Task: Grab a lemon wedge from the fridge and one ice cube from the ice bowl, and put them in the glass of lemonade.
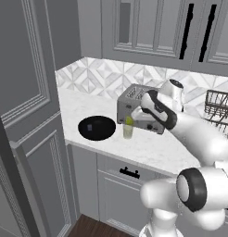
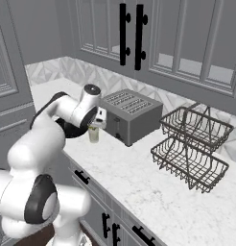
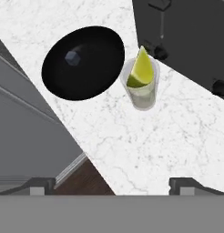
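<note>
So the lemon half looks done: the wedge (image 3: 140, 68) is sitting in the glass (image 3: 142, 88), fat end down in the drink and pointed tip poking up past the rim. In the hand view its long axis runs from the liquid up toward the toaster (image 3: 186, 36), so it's leaning on the glass wall on that side rather than standing dead straight. You can also catch it as a yellow bit at the top of the glass in the left base view (image 1: 129, 121).

The glass stands on the counter (image 3: 145, 145) just in front of the toaster, with the ice bowl (image 3: 84, 61) right beside it on the side toward the tall cabinet. They look nearly touching from above, but I can't tell if they actually are. Both sit fairly close to the counter's front edge.

What's left is the ice. There's one small greyish cube (image 3: 72, 58) lying in the bowl, off-centre toward the far side from the glass. Nothing icy is visible in the glass, so I'd say that half isn't started.

The gripper (image 3: 111, 184) hangs above the counter's front edge, looking down at both, jaws spread wide with nothing between them. My guess is the next move is over to the bowl and down on that cube. It's tiny and probably slippery, so it'll need a centred pinch.
</note>
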